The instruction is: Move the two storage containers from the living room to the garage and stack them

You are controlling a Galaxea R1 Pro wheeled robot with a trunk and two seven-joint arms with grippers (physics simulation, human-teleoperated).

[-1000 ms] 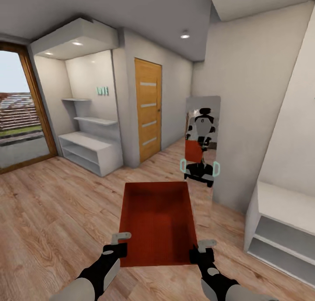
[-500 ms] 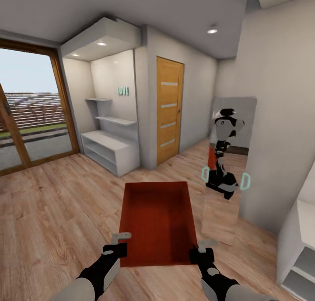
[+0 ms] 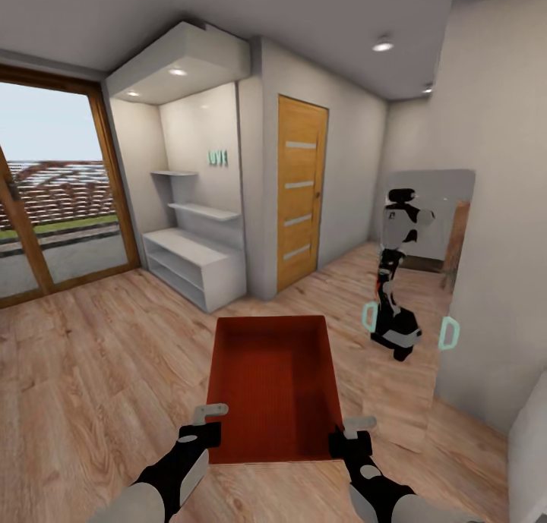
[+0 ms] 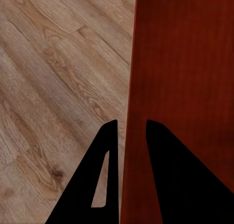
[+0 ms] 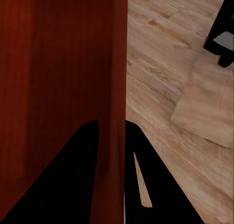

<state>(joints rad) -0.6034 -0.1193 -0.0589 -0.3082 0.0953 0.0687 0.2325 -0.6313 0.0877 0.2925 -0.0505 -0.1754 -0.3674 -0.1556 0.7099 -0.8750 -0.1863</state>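
I hold one orange-red storage container (image 3: 273, 386) level in front of me, above a light wood plank floor. My left gripper (image 3: 207, 423) is shut on the thin wall at its near left corner, and my right gripper (image 3: 348, 433) is shut on the near right corner. The left wrist view has the left gripper (image 4: 130, 122) straddling the container (image 4: 185, 63) wall. In the right wrist view the right gripper (image 5: 112, 121) clamps the container (image 5: 58, 58) wall the same way. The bin is empty. The garage is out of view.
A wood door (image 3: 301, 189) stands ahead in a pale wall. A low white shelf unit (image 3: 194, 261) fills the alcove to its left. Wood-framed glass doors (image 3: 53, 196) are at far left. A tall mirror (image 3: 425, 280) on the right wall reflects the robot.
The whole picture has slid to the right, so the camera has turned left with the base. The container sits the same in both grippers.
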